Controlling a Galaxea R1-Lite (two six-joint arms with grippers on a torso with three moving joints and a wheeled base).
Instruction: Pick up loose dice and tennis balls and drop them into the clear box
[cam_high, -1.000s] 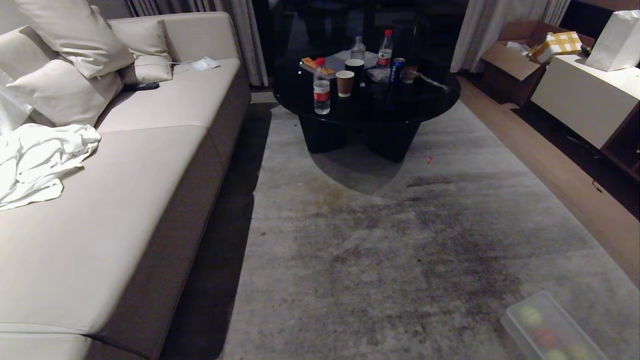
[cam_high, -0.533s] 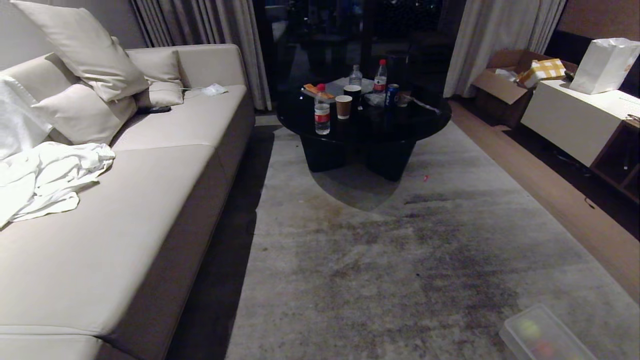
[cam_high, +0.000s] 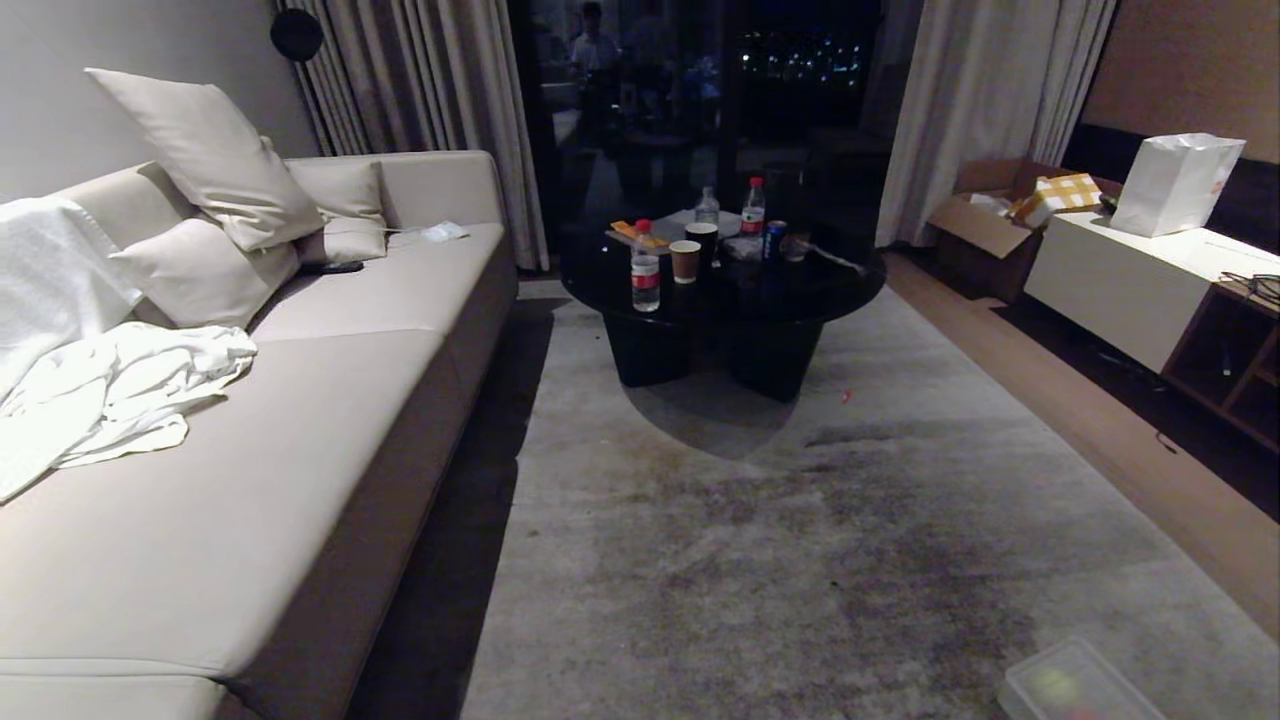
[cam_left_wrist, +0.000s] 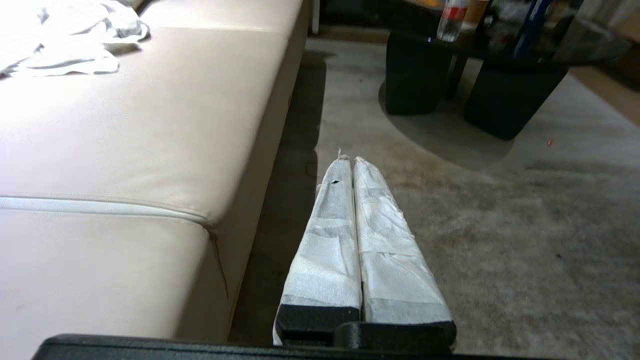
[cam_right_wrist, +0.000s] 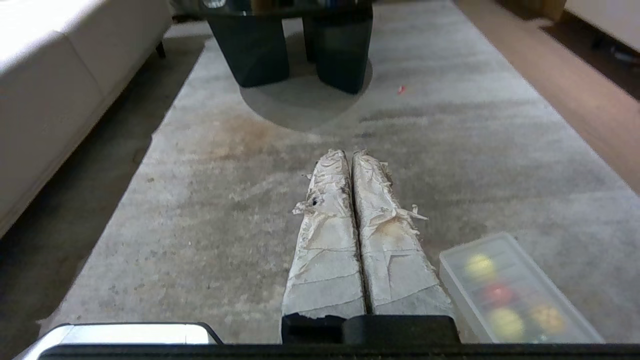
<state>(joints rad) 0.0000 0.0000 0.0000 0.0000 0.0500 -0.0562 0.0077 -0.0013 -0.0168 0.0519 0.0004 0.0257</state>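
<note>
The clear box (cam_right_wrist: 451, 280) lies lidded on the grey rug, just to the right of my right gripper (cam_right_wrist: 351, 153). Through its lid I see a yellow-green tennis ball (cam_right_wrist: 479, 265), a red die (cam_right_wrist: 500, 294), a second tennis ball (cam_right_wrist: 506, 322) and a yellowish die (cam_right_wrist: 547, 316), all blurred. In the head view only the box's corner (cam_high: 1020, 685) shows, at the bottom right. The right gripper is shut and empty, hanging above the rug. My left gripper (cam_left_wrist: 349, 160) is also shut and empty, beside the sofa's front. Neither arm shows in the head view.
A long beige sofa (cam_high: 300, 400) with a white cloth (cam_high: 110, 390) runs along the left. A black round coffee table (cam_high: 720, 290) with bottles and cups stands ahead. A small red scrap (cam_high: 846, 396) lies on the rug. At right are a cardboard carton (cam_high: 985, 225) and a white cabinet (cam_high: 1120, 280).
The head view has tilted upward, so the whole scene has slid down the picture and the clear box is nearly cut off at the bottom edge. Nothing on the floor moved.
</note>
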